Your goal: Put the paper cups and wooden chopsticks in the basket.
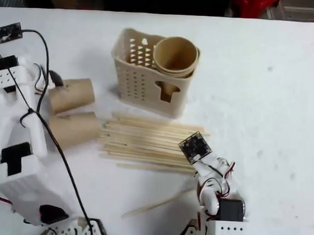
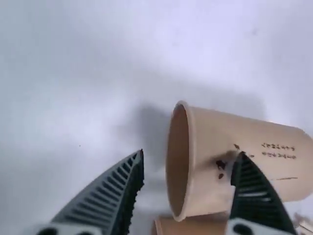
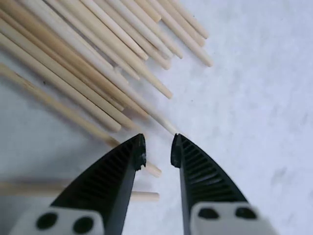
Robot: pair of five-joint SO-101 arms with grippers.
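Note:
A cream slotted basket [image 1: 143, 78] stands at the table's middle back, with nested paper cups [image 1: 175, 56] in its right end. Two more paper cups lie on their sides at the left, one [image 1: 72, 95] behind the other [image 1: 73, 128]. My left gripper [image 2: 190, 159] is open around the mouth of the lying cup [image 2: 220, 147], one finger across its wall and the other beside its rim. The wooden chopsticks [image 1: 151, 140] lie in a loose pile in front of the basket. My right gripper [image 3: 158, 149] hovers over the pile's near ends [image 3: 98, 73], slightly open, with nothing held.
One stray chopstick [image 1: 156, 203] lies apart near the front, left of the right arm [image 1: 213, 195]. The left arm's white body [image 1: 20, 143] and its black cable [image 1: 57, 144] run along the left side. Bare white table [image 1: 272, 101] spreads to the right.

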